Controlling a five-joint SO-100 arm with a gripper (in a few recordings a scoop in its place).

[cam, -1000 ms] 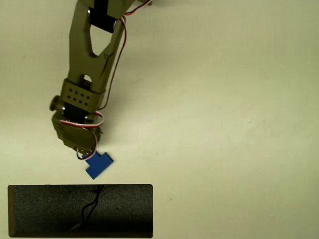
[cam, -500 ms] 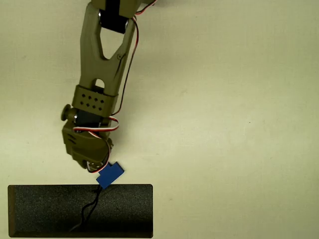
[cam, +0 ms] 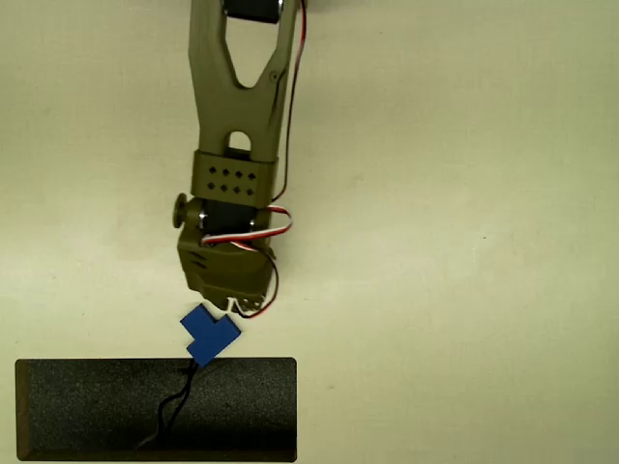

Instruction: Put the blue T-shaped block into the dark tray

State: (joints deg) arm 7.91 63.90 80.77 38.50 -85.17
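Observation:
The blue T-shaped block [cam: 209, 335] sits right at the tip of my gripper [cam: 224, 311], tilted, with its lower corner overlapping the upper rim of the dark tray [cam: 87, 406]. My olive-green arm reaches down from the top of the overhead view. The wrist body covers the fingers, but the gripper seems clear of the block's upper end. The tray is a wide black rectangle with a speckled inside along the bottom left, and a thin black wire-like mark [cam: 174, 406] runs down its middle.
The table is a plain pale surface with open room to the right of the tray and arm. Red, white and black cables [cam: 261, 227] loop around the wrist.
The arm swung to the right over the last second. The blue block went with it from above the tray to the tray's upper rim and kept nearly the same tilt.

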